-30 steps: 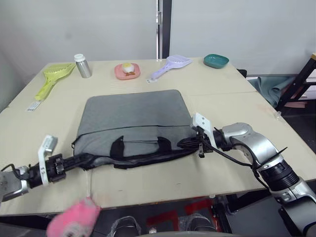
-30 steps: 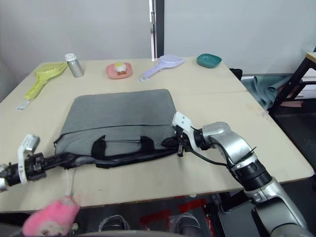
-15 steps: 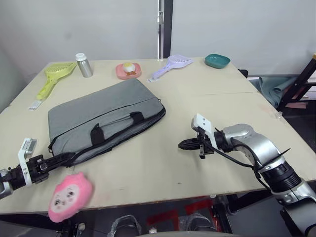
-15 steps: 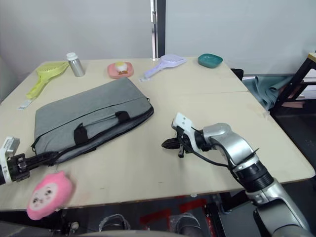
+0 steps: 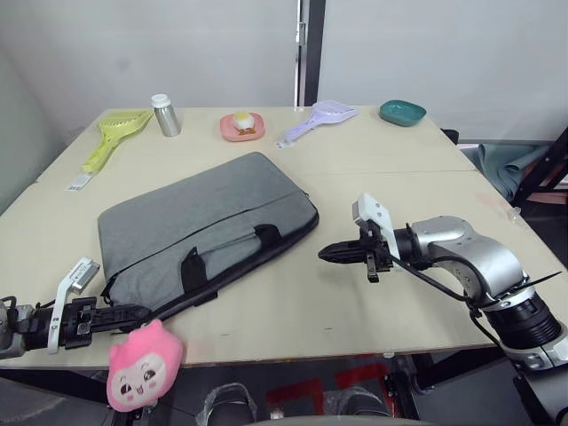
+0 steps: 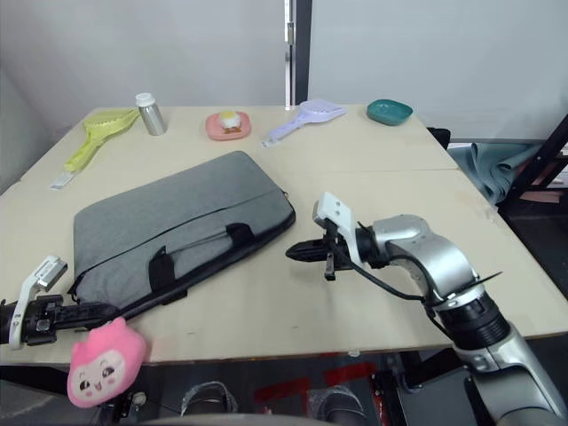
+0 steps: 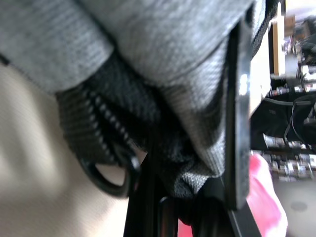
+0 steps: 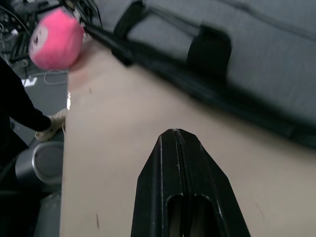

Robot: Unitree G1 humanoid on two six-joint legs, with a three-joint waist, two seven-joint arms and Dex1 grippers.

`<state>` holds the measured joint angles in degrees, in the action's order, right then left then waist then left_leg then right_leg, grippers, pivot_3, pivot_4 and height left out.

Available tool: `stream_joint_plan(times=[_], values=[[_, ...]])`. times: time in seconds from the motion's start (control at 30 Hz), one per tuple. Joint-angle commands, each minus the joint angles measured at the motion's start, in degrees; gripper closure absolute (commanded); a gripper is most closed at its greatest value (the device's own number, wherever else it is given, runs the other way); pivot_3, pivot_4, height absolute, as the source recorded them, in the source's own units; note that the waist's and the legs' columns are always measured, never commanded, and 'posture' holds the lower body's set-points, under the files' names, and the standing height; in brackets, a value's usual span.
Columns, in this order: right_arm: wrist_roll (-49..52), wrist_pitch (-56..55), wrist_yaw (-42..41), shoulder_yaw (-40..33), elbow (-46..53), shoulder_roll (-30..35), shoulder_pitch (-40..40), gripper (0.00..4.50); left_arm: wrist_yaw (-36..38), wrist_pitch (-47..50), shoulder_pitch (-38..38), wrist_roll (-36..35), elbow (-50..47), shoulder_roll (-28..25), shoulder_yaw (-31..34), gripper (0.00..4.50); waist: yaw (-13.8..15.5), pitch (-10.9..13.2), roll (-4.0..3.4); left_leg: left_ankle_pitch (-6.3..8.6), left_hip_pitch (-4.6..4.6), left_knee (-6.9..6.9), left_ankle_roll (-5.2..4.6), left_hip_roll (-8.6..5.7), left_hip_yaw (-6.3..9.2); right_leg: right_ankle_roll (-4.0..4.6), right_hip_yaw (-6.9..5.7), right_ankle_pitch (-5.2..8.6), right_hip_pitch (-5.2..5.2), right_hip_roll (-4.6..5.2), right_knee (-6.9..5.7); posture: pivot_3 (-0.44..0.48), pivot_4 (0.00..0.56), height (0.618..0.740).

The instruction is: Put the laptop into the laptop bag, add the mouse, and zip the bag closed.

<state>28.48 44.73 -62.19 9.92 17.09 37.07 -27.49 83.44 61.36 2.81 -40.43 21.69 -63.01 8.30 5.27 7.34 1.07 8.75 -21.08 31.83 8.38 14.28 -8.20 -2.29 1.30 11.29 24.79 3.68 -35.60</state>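
Observation:
The grey laptop bag (image 5: 206, 229) lies flat and slanted on the table's left half, its black handles (image 5: 229, 253) facing the front edge. My left gripper (image 5: 135, 313) is shut on the bag's near-left corner by the zipper end (image 7: 106, 175). To the right of the bag my right gripper (image 5: 329, 255) is shut with nothing in it, pointing at the bag and a little apart from it. A pink plush toy (image 5: 145, 362) hangs at that near-left corner, over the table's front edge. The laptop and the mouse are out of view.
Along the far edge stand a yellow-green scoop (image 5: 111, 135), a silver bottle (image 5: 165, 114), a pink dish (image 5: 242, 126), a lilac scoop (image 5: 319, 118) and a teal bowl (image 5: 402, 112). The bare tabletop (image 5: 293, 302) lies in front of the right gripper.
A second ago both grippers were at the bag's front corners. The right gripper let go, and the left gripper dragged the bag leftward and turned it. The camera has also shifted.

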Motion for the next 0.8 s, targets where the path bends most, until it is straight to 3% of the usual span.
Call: stream_joint_plan(times=[0.03,0.1,0.2,0.3,0.47,0.67,0.8], values=[[2.7,-0.3,0.1,-3.9,2.6,1.3,-0.6,4.50,2.9,-1.0,2.9,1.9,-0.6,-2.1,-2.4,4.49,0.3,0.0,0.00,0.00,-0.01,0.04,-0.01,-0.01,0.01,0.00,0.00,0.00,0.00,0.02,-0.04,0.000,0.150,0.740],[1.5,1.0,1.7,-3.8,0.6,2.3,-1.1,4.50,3.3,-1.9,5.8,3.5,1.9,-2.4,-3.7,4.49,0.4,0.0,0.00,0.00,0.00,0.10,-0.01,-0.01,0.03,0.00,0.00,0.00,-0.01,0.02,-0.11,0.000,0.150,0.740],[0.5,6.3,4.2,-3.3,-4.7,3.3,-3.1,3.80,3.8,-3.0,11.6,6.1,6.8,-2.3,-5.2,4.50,0.4,0.0,0.00,-0.01,0.00,0.26,-0.01,-0.01,0.06,0.00,0.00,0.00,-0.02,0.03,-0.28,0.000,0.150,0.740],[-0.5,9.2,6.0,-2.5,-10.6,2.7,-6.4,2.71,5.0,-3.9,15.4,8.1,10.1,-2.0,-7.0,4.50,0.3,0.0,-0.02,-0.02,0.01,0.47,-0.02,-0.02,0.09,0.02,0.01,-0.02,-0.01,0.03,-0.51,0.000,0.150,0.740],[-1.0,14.5,12.2,-6.3,-31.2,-4.6,-18.0,1.04,5.7,-3.6,17.7,9.3,10.7,-1.0,-8.2,4.50,-0.5,0.0,-0.01,-0.03,-0.01,0.54,0.01,-0.02,0.08,0.06,0.01,-0.05,0.05,0.03,-0.66,0.000,0.150,0.740],[-2.2,15.1,11.1,-5.6,-44.7,-9.2,-22.8,1.04,5.1,-2.6,16.4,8.4,8.8,-0.3,-7.3,4.50,0.3,0.0,0.02,-0.14,-0.20,0.49,0.24,-0.02,0.15,0.12,-0.15,-0.02,0.06,0.02,-0.46,0.000,0.150,0.740],[-4.5,14.2,10.1,-2.8,-47.4,-10.4,-21.7,1.04,5.5,-3.9,15.2,8.5,9.9,-0.2,-6.6,4.50,0.4,0.0,0.00,-0.12,-0.38,0.49,0.28,-0.02,0.35,0.19,-0.38,0.03,0.10,0.04,-0.44,0.000,0.150,0.740]])
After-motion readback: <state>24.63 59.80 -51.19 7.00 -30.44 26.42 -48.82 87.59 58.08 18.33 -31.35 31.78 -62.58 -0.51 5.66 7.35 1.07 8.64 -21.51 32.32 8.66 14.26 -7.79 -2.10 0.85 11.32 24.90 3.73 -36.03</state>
